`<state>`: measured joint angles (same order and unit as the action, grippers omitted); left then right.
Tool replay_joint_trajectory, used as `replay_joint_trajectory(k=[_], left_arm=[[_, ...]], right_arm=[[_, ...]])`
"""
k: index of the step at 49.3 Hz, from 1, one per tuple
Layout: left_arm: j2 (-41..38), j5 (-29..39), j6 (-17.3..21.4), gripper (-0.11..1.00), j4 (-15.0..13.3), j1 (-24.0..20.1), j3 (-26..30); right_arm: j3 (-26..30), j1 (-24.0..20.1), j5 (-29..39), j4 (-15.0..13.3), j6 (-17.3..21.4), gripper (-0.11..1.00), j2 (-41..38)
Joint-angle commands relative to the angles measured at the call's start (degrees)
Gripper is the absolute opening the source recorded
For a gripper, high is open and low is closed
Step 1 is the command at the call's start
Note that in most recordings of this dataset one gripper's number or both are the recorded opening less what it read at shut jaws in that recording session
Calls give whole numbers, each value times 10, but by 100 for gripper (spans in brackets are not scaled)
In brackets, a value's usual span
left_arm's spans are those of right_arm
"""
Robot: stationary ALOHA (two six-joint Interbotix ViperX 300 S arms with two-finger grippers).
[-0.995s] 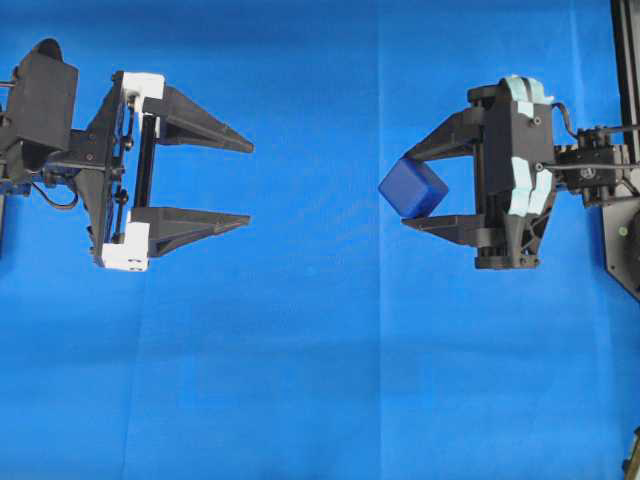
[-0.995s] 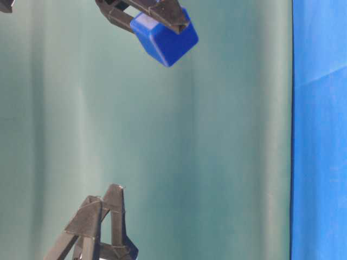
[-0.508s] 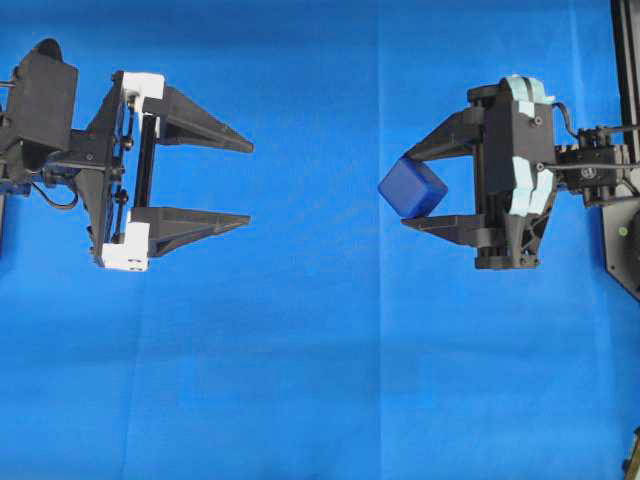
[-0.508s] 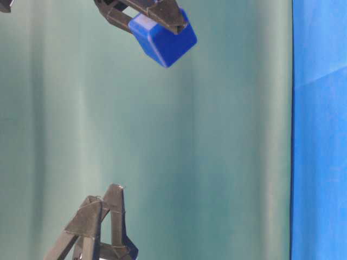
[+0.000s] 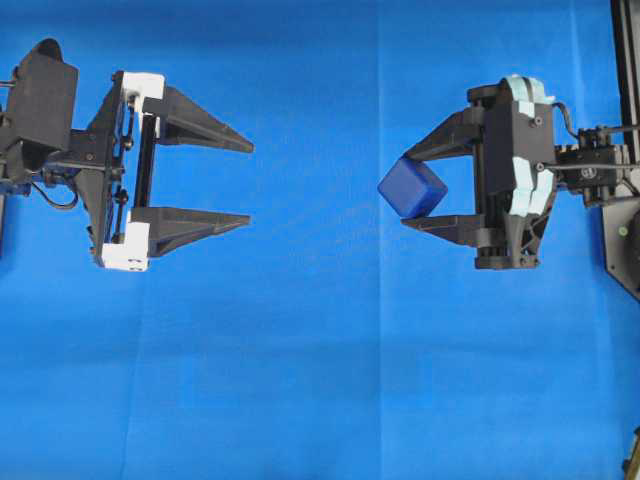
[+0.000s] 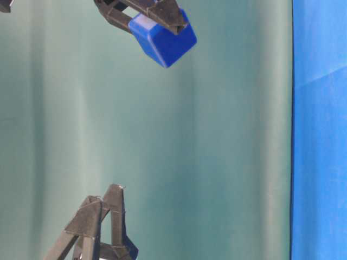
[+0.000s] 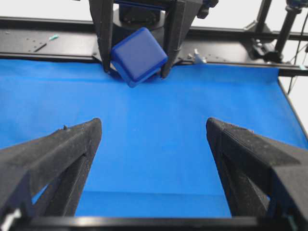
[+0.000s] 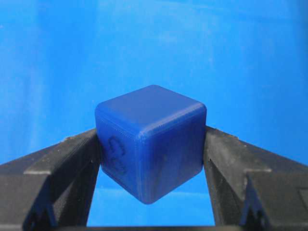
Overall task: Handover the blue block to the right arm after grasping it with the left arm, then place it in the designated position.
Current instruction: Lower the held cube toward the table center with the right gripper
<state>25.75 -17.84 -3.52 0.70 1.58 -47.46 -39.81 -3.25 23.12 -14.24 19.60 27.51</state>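
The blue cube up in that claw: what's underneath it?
Under the blue block, pinched in the right gripper, lies only blue cloth; the block hangs clear of it. The cloth directly below is hidden from overhead. The left gripper stands open, apart.

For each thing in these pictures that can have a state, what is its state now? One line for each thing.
Left claw: open, holding nothing, apart from the block.
Right claw: shut on the block, in the air.
Block: gripped at the claw's fingertips, tilted, off the cloth.
Cloth: spread flat under both arms.
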Motion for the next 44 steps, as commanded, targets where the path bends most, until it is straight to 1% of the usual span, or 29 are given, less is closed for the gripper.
replay_joint_trajectory(k=[1,9,17,44], left_arm=[[8,-3,-1,93,1,-1,14],[8,-3,-1,93,1,-1,14],[8,-3,-1,93,1,-1,14],[7,-3,-1,93,1,-1,14]], right_arm=[[6,0,-5,-1,-1,55,7],[5,0,-7,0,0,55,2],[0,-1,-31,0,0,55,-25],[-17,0,-213,4,0,55,-175]])
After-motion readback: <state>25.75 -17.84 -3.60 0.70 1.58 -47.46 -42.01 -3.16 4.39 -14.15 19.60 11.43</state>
